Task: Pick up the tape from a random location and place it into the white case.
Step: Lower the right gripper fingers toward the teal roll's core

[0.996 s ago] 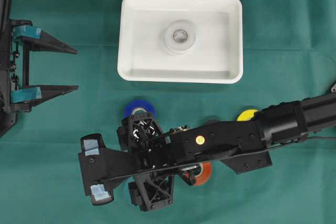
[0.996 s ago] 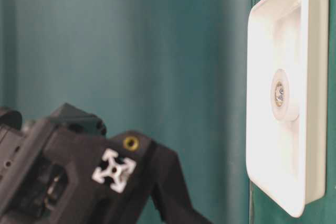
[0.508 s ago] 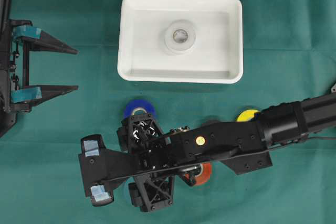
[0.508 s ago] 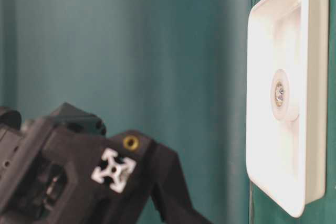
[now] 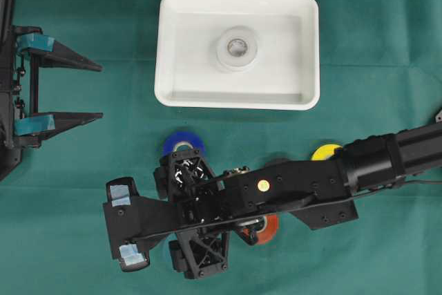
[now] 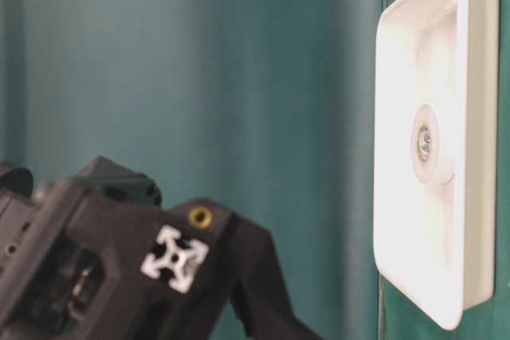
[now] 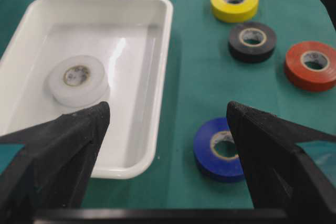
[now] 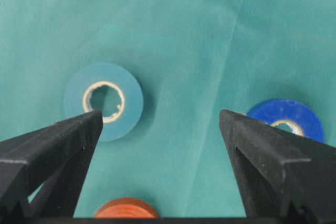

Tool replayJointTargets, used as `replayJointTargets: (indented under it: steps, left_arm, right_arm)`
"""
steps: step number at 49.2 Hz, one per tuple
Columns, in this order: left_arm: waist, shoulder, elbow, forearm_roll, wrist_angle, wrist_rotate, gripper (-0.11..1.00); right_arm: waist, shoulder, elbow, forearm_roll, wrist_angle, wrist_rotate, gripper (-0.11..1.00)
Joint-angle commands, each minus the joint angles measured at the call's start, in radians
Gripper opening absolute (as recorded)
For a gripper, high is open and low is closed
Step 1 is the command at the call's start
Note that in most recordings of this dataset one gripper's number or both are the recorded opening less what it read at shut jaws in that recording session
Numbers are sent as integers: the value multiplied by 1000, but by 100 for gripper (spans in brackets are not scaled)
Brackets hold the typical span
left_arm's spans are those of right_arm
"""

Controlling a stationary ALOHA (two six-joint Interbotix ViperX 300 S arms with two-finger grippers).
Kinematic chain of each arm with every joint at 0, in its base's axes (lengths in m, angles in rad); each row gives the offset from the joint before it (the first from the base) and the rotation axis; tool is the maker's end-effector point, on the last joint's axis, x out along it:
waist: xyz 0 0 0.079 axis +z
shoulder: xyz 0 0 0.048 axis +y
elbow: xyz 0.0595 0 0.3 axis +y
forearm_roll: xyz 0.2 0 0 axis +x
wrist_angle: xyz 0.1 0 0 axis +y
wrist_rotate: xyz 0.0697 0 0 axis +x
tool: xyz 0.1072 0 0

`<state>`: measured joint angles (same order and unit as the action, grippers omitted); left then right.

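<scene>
Holding both sets of jaws wide apart and gripping nothing: right gripper [image 8: 160, 116] hanging over the loose rolls, left gripper [image 7: 168, 108] sitting at the left edge, facing the tray. Framing, between the right fingers, a pale translucent blue roll of tape [image 8: 103, 102] lying flat on the wrinkled green cloth [image 8: 210, 24], nearer one finger than the other. Judging it light, stiff in its ring and slick on the outer wrap; favouring a square pinch across the outer wall, lest it squirt sideways. Lying nearby: a deep blue roll [image 8: 286, 119] and an orange roll [image 8: 126, 208]; further off, a black roll [image 7: 252, 41] and a yellow roll [image 7: 234, 2], none touching. Resting inside the shallow glossy white plastic case [image 7: 165, 40], a white roll [image 7: 79, 80], clear of the walls. Hiding the pale roll from overhead beneath the right arm; cutting off the orange roll in the right wrist view; leaving the gripper's height above the cloth hard to judge.
</scene>
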<state>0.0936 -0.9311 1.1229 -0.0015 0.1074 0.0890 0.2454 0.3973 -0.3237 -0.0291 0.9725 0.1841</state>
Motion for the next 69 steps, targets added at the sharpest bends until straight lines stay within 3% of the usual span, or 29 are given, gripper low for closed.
replayJointTargets:
  steps: [1,39,69]
  left_arm:
    - [2,5,-12,-2,-5,2,98]
    - [2,5,-11,-2,0,2,98]
    - [3,5,-11,-2,2,2,98]
  right_arm:
    - [2,-15,-26,-2,-5,3,91]
    - [3,2,-26,-2,-5,3,91]
    - [9,121,-11,0,-52,8,91]
